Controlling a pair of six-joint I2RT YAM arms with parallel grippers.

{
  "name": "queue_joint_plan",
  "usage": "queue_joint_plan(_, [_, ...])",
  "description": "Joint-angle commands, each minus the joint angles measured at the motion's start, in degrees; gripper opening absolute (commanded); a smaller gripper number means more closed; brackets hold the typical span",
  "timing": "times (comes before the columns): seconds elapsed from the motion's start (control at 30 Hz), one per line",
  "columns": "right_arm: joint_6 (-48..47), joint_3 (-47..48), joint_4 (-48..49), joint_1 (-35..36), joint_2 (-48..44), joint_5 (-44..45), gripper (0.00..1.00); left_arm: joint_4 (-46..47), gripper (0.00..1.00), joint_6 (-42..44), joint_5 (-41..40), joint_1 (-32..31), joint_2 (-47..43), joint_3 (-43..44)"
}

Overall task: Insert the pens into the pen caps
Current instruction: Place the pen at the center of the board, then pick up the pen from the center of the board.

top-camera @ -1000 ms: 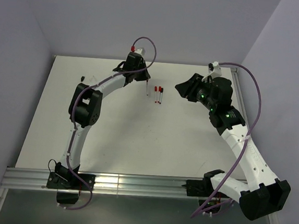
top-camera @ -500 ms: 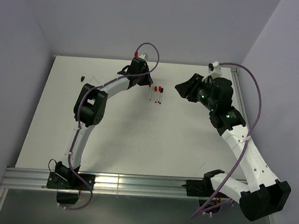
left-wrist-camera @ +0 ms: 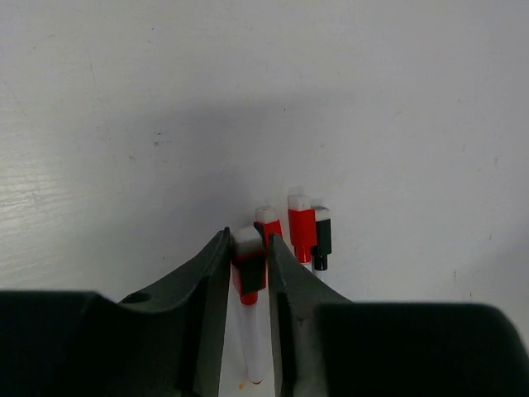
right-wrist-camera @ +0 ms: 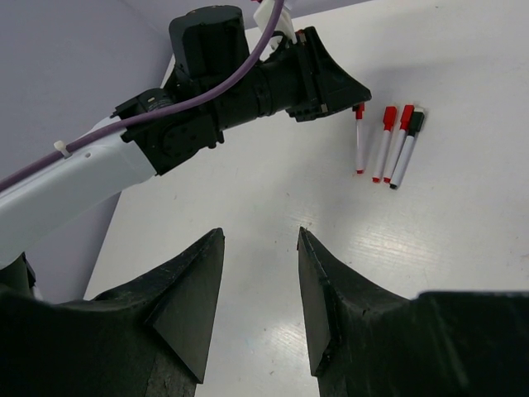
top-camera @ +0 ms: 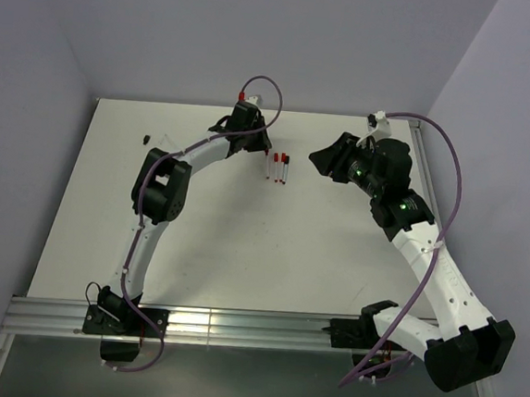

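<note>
Four pens [right-wrist-camera: 384, 142] lie in a row on the counter [right-wrist-camera: 463, 248]. My left jaws straddle the end pen [left-wrist-camera: 252, 339] at its red cap [left-wrist-camera: 246, 279], one finger close on each side. The slits are so thin that I cannot tell whether I pinch it or stand just clear. The pen looks capped and flat on the counter, so I judge the step is leaving it beside the others. To do that well I should part both fingers evenly so neither drags the cap sideways. Then I lift straight up before swinging, because the three neighbours [left-wrist-camera: 302, 227] sit just beside. My right jaws are spread with nothing between them, hovering well apart from the row.

My left wrist view shows the cap between the fingers but hides the neighbours' barrels. My right wrist view shows each pen whole, three red-capped and one with a black cap [right-wrist-camera: 416, 121]. From the top, the pens are small but clearly seen in their row.
</note>
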Motion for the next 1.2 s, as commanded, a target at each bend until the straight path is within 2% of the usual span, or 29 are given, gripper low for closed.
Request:
queue_joint_plan(0.0, [-0.8, -0.2, 1.6, -0.3, -1.3, -0.1, 0.49, 0.8, 0.29, 0.4, 0.7, -0.3, -0.3, 2.7])
queue_joint_plan(0.27, [-1.0, -0.3, 1.6, -0.3, -1.5, -0.2, 0.49, 1.4, 0.38, 0.9, -1.3, -0.4, -3.6, 0.9])
queue_joint_plan(0.53, [-0.9, -0.3, 1.8, -0.3, -1.4, -0.6, 0.49, 3.2, 0.43, -1.8, -12.4, 2.7, -17.8, -8.6])
queue_joint_plan(0.7, [-0.8, -0.3, 1.8, -0.3, -1.3, -1.0, 0.49, -3.1, 0.46, -4.3, -23.5, 7.3, -24.8, -12.0])
queue_joint_plan(0.87, [-0.7, -0.5, 2.3, -0.3, -0.9, -1.6, 0.49, -9.5, 0.46, -8.3, -29.9, 13.5, -26.5, -13.4])
queue_joint_plan(1.0, [-0.6, -0.5, 2.5, -0.3, -0.5, -2.3, 0.49, -11.9, 0.46, -7.3, -29.0, 19.0, -24.3, -12.2])
queue_joint_plan(1.17, [-0.6, 0.0, 2.2, -0.3, 0.2, -2.8, 0.49, -14.5, 0.44, -7.0, -30.2, 22.4, -19.8, -8.9])
